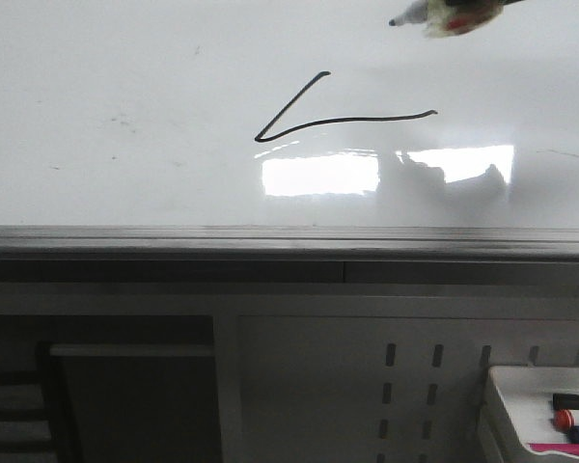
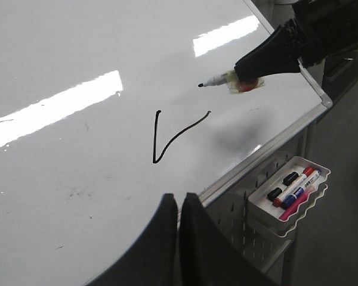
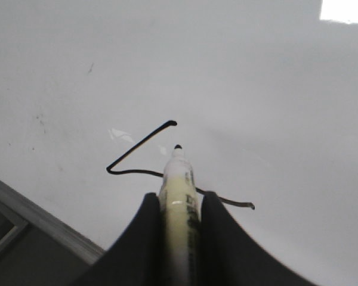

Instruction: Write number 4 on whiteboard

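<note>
A: Status of the number 4 (image 1: 340, 118)?

B: Partial. Two strokes are on the whiteboard (image 1: 125, 174): a slanted line meeting a long horizontal bar at a sharp corner. No vertical stroke crosses the bar. The figure sits about mid-board, just above the bright rectangular glare (image 1: 320, 176).

A: Right end effector (image 3: 179, 205)?

B: Clamped on a marker (image 3: 178, 185), a black finger pressed to each side of the barrel. The black tip points at the board near the slanted stroke's upper end; whether it touches the surface, I cannot tell. In the front view the marker enters at the upper right, above the bar's right end.

A: Left end effector (image 2: 178, 208)?

B: Fingers pressed together, nothing between them, over the board's near edge.

A: Other items?

B: A small white tray (image 2: 289, 196) with markers hangs below the board's grey edge.
</note>
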{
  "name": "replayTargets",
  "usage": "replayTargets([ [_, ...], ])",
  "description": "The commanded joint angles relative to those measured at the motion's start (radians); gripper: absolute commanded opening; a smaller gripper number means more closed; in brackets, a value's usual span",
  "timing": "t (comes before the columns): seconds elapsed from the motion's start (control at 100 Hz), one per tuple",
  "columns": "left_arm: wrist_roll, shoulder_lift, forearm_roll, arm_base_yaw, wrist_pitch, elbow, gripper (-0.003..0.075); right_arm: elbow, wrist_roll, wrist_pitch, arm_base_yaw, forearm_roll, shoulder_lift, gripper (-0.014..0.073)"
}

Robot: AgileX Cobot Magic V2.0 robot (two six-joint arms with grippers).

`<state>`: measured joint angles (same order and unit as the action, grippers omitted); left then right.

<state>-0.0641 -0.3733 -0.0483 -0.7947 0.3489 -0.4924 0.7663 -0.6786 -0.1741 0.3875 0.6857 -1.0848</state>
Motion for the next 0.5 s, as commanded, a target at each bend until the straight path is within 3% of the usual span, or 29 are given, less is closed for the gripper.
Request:
replayTargets([
  [0.0,0.011,-0.006,0.009,0.002,-0.091,-0.027,-0.002,0.047,-0.005,0.088,0.003,0.009,-0.019,-0.006],
  [0.49,0.011,-0.006,0.009,0.002,-0.091,-0.027,-0.002,0.153,-0.005,0.078,0.005,0.009,-0.156,-0.006],
])
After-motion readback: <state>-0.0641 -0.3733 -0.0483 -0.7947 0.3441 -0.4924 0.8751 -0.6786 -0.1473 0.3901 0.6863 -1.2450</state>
